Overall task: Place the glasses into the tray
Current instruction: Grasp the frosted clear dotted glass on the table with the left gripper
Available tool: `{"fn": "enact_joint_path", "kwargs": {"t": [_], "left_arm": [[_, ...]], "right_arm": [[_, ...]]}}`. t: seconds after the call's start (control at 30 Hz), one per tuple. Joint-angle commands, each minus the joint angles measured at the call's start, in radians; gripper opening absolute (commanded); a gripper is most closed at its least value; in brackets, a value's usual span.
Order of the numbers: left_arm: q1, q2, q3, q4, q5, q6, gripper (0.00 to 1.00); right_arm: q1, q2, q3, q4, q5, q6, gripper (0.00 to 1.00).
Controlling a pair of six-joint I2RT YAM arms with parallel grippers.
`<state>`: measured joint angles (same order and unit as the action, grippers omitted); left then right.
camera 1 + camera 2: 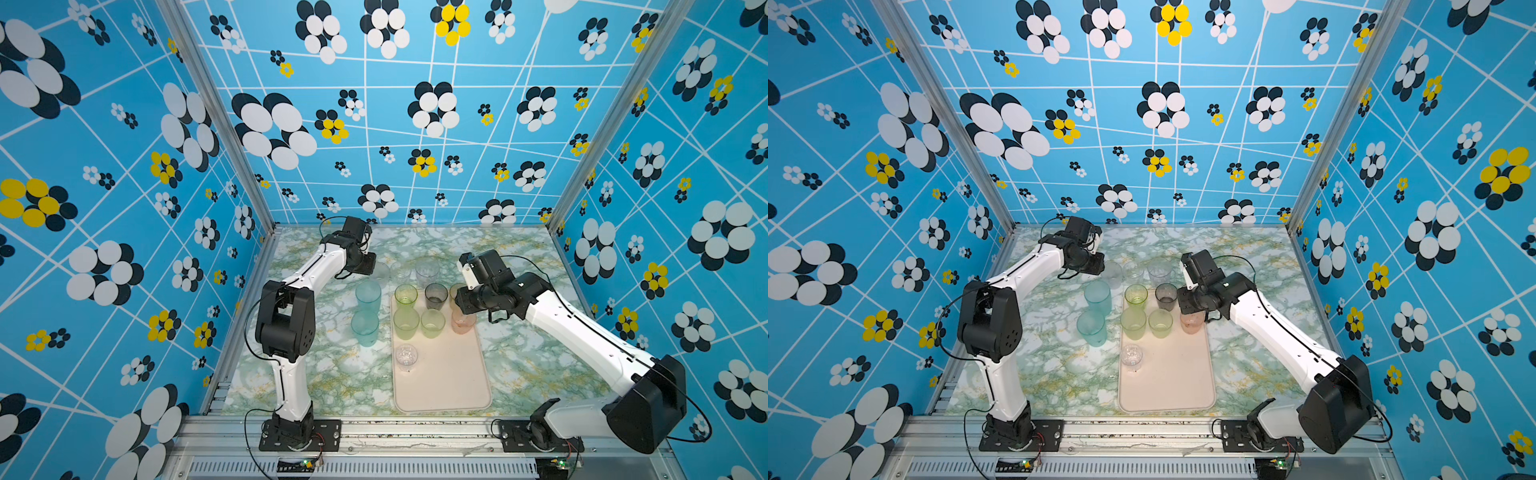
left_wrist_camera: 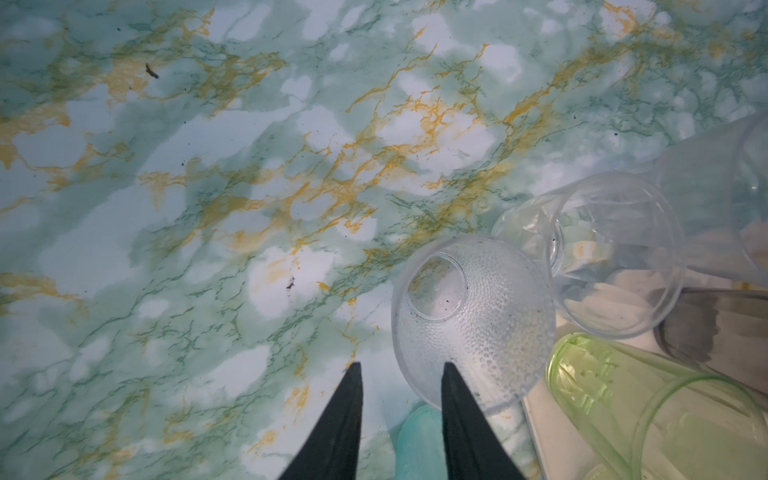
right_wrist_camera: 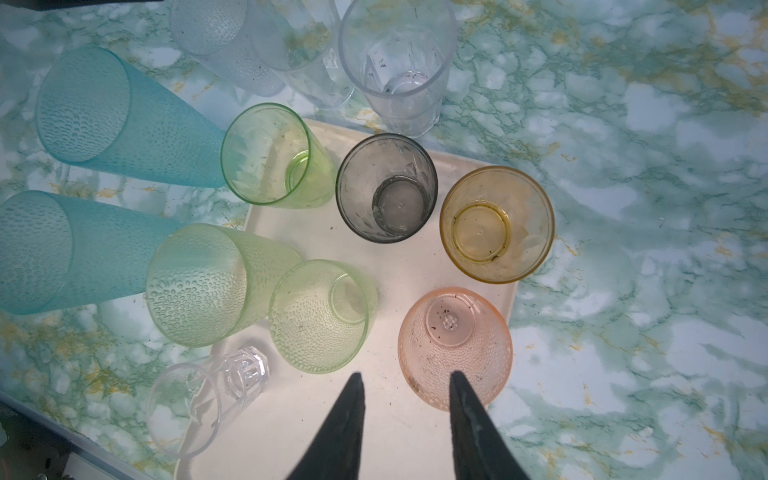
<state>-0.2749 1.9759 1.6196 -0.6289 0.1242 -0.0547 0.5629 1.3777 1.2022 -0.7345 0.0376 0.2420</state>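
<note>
The left gripper (image 2: 401, 368) hangs with its jaws a modest way apart and nothing between them. One finger overlaps the wall of a clear dimpled glass (image 2: 490, 332) that stands upright on the bench (image 1: 316, 374), beyond the far edge of the tray (image 1: 449, 374). The gap looks narrower than that glass. A descent from here would likely land a finger on the wall and shove it into the clear glass (image 2: 602, 257) pressed close beside it, toppling one or both.

The right gripper (image 3: 405, 376) is likewise part-open and empty over bare tray, one finger overlapping the pink glass (image 3: 453, 345). That glass sits upright against the tray's right edge, so a sideways brush could tip it over the low rim.

Six glasses crowd the tray's far end, the amber glass (image 3: 496, 224) at its far right corner. Two teal glasses (image 1: 368, 295) wait off its left edge, so newcomers risk knocking neighbours.
</note>
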Motion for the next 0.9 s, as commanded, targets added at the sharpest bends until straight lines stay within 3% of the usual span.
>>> {"fn": "enact_joint_path", "kwargs": {"t": [0.0,0.57,0.87], "left_arm": [[0.009,0.025,0.039,-0.032,0.006,0.023,0.34],[0.016,0.104,0.093,-0.048,0.015,0.036,0.33],[0.016,0.132,0.114,-0.052,0.031,0.038,0.25]], "right_arm": [[-0.008,0.006,0.003,0.007,-0.016,-0.018,0.37],[-0.023,-0.005,-0.014,0.010,-0.008,-0.017,0.37],[-0.028,0.000,-0.022,0.017,-0.010,-0.017,0.37]]}}
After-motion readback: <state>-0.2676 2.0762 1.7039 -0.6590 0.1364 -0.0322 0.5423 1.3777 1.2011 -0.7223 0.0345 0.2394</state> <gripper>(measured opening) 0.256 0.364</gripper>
